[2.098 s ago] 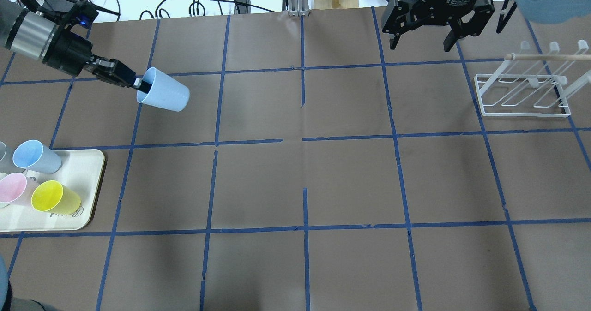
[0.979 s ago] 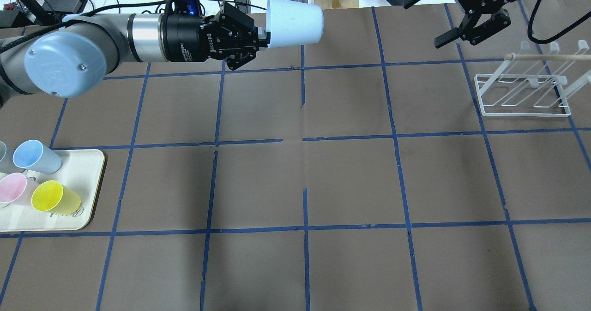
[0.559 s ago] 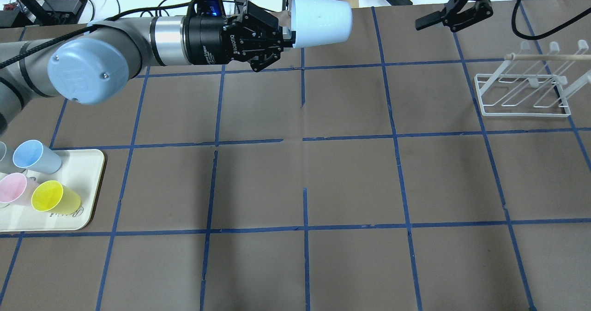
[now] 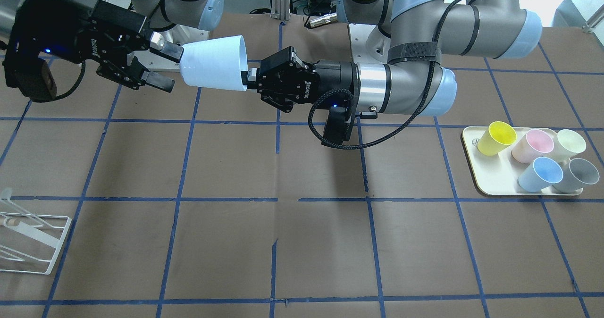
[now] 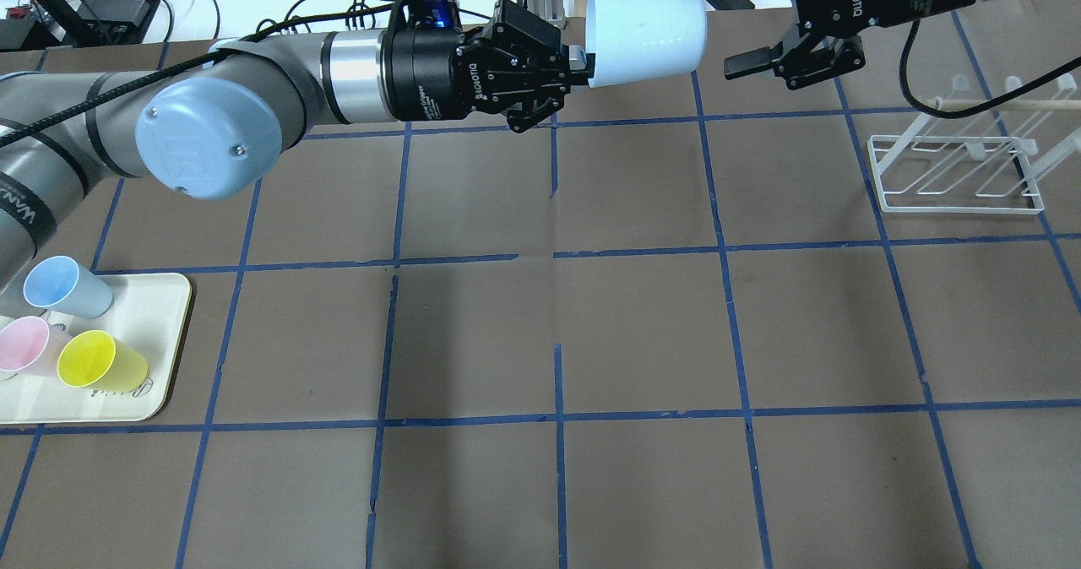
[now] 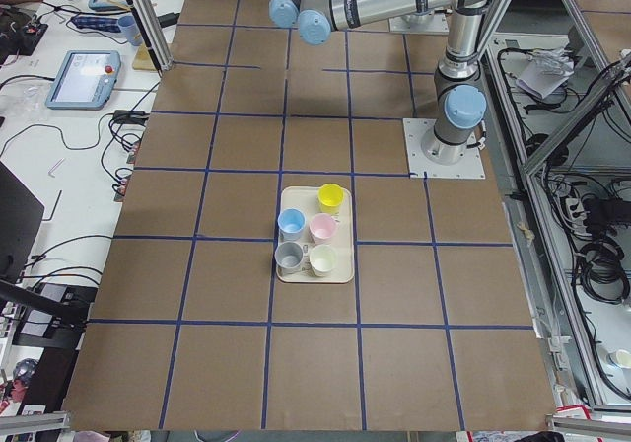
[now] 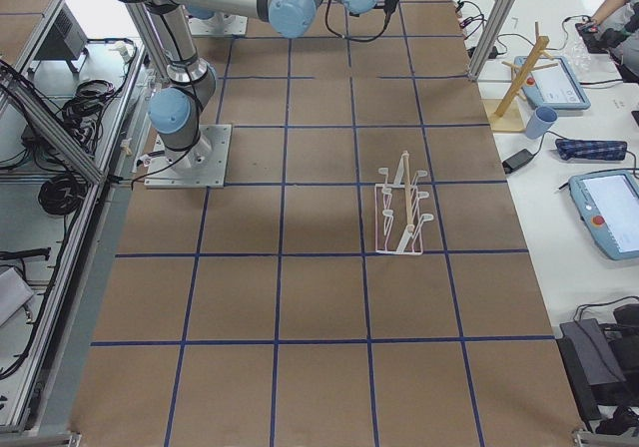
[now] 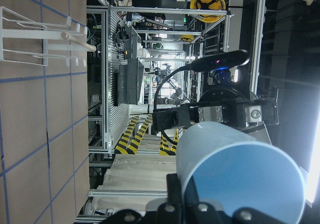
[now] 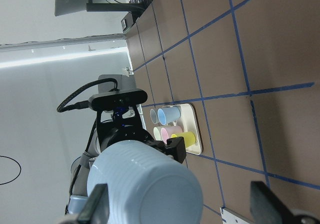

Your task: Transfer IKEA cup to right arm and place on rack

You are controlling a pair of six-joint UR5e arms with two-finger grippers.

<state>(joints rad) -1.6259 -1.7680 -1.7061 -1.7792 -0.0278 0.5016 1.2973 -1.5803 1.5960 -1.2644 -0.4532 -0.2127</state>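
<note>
My left gripper (image 5: 583,62) is shut on the rim of the pale blue IKEA cup (image 5: 646,22) and holds it on its side, high over the table's far middle, base pointing at the right arm. My right gripper (image 5: 726,16) is open, with its fingers still just short of the cup's base end. The front view shows the same: left gripper (image 4: 247,77), cup (image 4: 214,63), right gripper (image 4: 175,69). In the right wrist view the cup (image 9: 145,184) sits just beyond the spread fingers. The white wire rack (image 5: 958,176) stands empty at the right.
A cream tray (image 5: 160,324) at the left front holds a second pale blue cup (image 5: 63,286), a pink cup (image 5: 25,345), a yellow cup (image 5: 97,362) and others. Brown paper with blue tape lines covers the table. Cables and a wooden stand lie beyond the far edge.
My left arm has carried the cup up and to the right, from the left side to the far middle. My right gripper, still open, has swung in toward the cup's base.
</note>
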